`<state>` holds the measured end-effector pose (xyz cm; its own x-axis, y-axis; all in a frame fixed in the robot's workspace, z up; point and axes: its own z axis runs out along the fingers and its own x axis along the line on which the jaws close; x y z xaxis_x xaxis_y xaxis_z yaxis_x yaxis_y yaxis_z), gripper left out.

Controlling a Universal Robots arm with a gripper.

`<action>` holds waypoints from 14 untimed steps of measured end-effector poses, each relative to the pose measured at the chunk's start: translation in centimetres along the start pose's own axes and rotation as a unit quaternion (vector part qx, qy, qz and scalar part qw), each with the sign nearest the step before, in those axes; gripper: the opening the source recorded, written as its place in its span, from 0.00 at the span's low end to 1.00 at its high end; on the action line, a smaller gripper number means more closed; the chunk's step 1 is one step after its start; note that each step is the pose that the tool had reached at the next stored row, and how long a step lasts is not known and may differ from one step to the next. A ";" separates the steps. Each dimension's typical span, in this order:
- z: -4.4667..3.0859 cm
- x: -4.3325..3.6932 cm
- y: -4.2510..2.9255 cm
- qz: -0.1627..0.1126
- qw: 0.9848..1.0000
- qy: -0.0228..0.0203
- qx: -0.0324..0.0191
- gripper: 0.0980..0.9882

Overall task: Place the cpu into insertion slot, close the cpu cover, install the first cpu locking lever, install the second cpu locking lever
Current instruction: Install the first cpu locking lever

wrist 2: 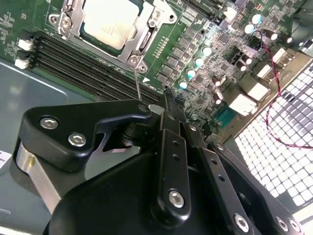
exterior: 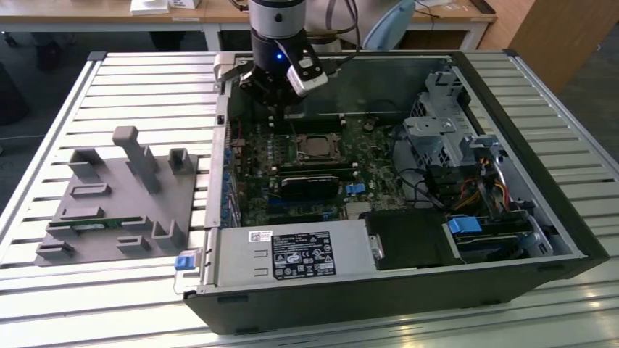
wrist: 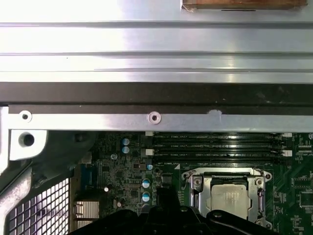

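The cpu (wrist 2: pixel 108 20) lies flat in the insertion slot (exterior: pixel 315 148) on the green board, its silver face up, and it also appears in the first wrist view (wrist: pixel 231 199). The cpu cover (wrist 2: pixel 146 29) lies down around it as a metal frame. A thin locking lever rod (wrist 2: pixel 137 83) rises from the socket's corner towards my gripper and ends behind its black body. My gripper (wrist 2: pixel 168 98) hovers beside the socket, over the long memory slots, fingers pressed together with nothing seen between them. In the exterior view my gripper (exterior: pixel 278 109) hangs inside the case, up and to the left of the socket.
The open computer case (exterior: pixel 541 217) surrounds the board, with its metal wall (wrist: pixel 156 120) close behind my gripper. A drive cage and cables (exterior: pixel 454 145) stand to the exterior view's right, a power supply (exterior: pixel 290 254) at the front. A grey fixture block (exterior: pixel 116 196) sits left of the case.
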<state>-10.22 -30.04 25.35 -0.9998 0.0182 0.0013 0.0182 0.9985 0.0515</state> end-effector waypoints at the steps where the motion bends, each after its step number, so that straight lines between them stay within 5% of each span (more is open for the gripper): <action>1: 0.00 -0.04 0.06 0.000 1.000 0.000 0.000 0.01; 5: 0.03 -0.61 0.33 0.000 1.000 0.000 0.000 0.01; 14: 0.09 -3.19 0.61 0.000 1.000 0.002 0.000 0.01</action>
<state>-7.02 -29.48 25.28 -0.9998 0.0179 0.0051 0.0181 0.9985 0.0514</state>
